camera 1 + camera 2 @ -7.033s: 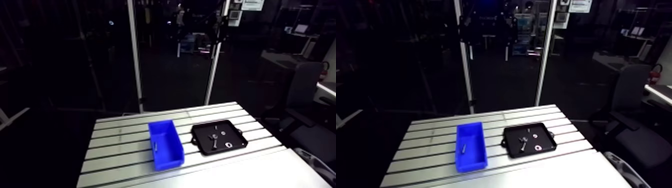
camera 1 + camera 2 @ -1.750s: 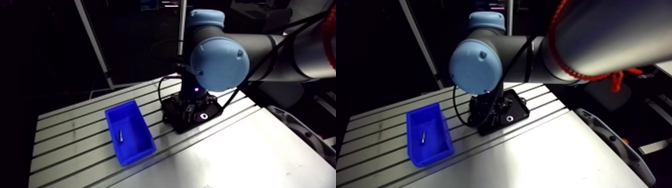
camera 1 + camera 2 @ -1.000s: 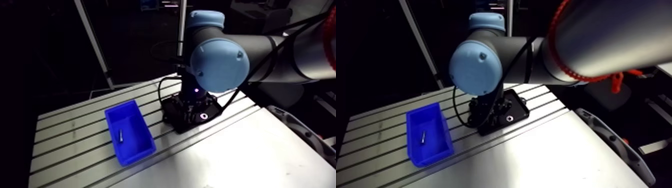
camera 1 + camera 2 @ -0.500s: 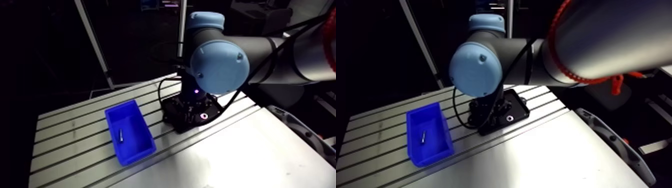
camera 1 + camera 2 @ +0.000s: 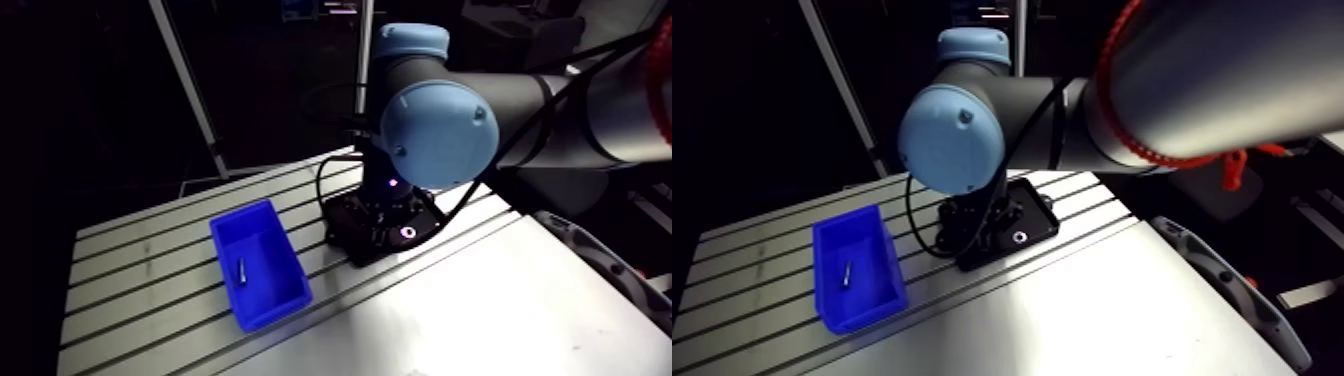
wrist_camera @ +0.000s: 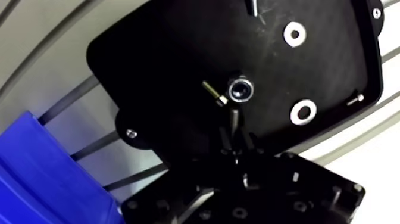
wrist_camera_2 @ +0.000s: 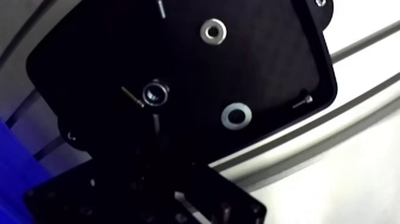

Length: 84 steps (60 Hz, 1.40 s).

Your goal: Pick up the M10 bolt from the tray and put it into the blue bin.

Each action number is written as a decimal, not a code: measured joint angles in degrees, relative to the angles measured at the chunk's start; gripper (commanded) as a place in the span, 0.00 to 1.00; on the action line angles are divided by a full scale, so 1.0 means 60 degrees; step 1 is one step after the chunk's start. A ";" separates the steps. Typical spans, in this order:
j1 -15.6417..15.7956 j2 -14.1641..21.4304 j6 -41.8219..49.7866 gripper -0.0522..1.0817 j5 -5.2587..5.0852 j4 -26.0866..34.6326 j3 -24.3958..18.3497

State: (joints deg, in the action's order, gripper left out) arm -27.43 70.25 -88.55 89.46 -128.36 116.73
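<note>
my claw hangs over the tray, open or closed i cannot tell; bolt at twelve o'clock seemingly unlifted, blue bin at nine waiting.

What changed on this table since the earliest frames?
The arm swung in, the view shifting with it: its gripper now hangs low over the black tray, where earlier it was raised at the top of the picture. Since then, no visible move. The bolt still lies in the tray; the blue bin, the small screw inside it and the washers stayed put.
</note>
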 measured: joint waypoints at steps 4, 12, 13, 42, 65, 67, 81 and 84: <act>0.0000 0.0000 0.0001 0.92 0.0000 -0.0001 -0.0003; -0.0001 0.0004 -0.0003 0.95 -0.0003 -0.0001 -0.0017; -0.0002 0.0006 -0.0004 0.95 -0.0003 -0.0002 -0.0021; -0.0004 0.0175 -0.0053 0.99 0.0007 0.0098 -0.0230; 0.0026 0.0669 -0.0584 0.99 0.0045 0.0788 -0.0536; 0.0030 0.0715 -0.0666 0.99 0.0043 0.0851 -0.0564; 0.0113 0.1009 -0.1559 0.99 0.0044 0.1581 -0.0953; 0.0127 0.1088 -0.1810 0.99 0.0044 0.1775 -0.1069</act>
State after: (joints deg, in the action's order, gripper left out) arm -26.67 76.78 -99.41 89.73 -117.71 110.32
